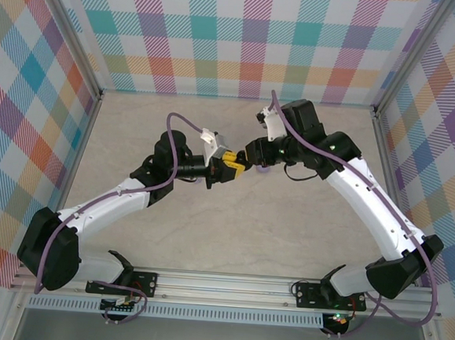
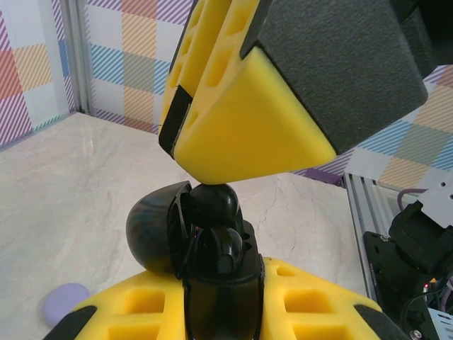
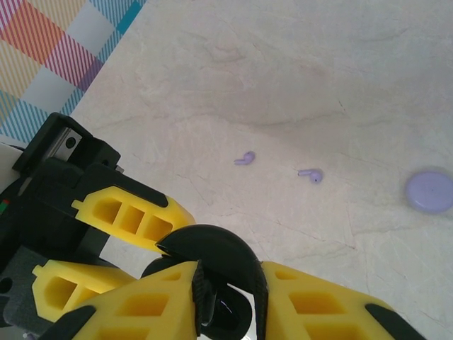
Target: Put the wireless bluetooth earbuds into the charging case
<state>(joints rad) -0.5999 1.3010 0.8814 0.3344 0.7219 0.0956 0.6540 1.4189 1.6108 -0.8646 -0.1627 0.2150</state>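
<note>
Top, left-wrist and right-wrist views. The pale marbled table (image 1: pixel 207 231) carries two arms, the left arm (image 1: pixel 106 208) and the right arm (image 1: pixel 367 197), which meet tip to tip above its middle.

The left gripper (image 1: pixel 221 172) has its yellow fingers (image 2: pixel 318 312) closed narrowly on one black charging case (image 2: pixel 152 230). The case is held clear of the table with its lid hinged open to one side.

The right gripper (image 1: pixel 244 162) has its jaws drawn nearly together. Its tips rest on one black earbud (image 2: pixel 212 204), which sits at the mouth of the open case. Whether the jaws actually pinch the bud cannot be told.

One lilac charging case (image 3: pixel 429 191), a round puck, lies flat on the table, apart from both grippers.

Two lilac earbuds lie loose on the table, near each other and to one side of that puck: the first lilac earbud (image 3: pixel 245 159) and the second lilac earbud (image 3: pixel 311 174).
</note>
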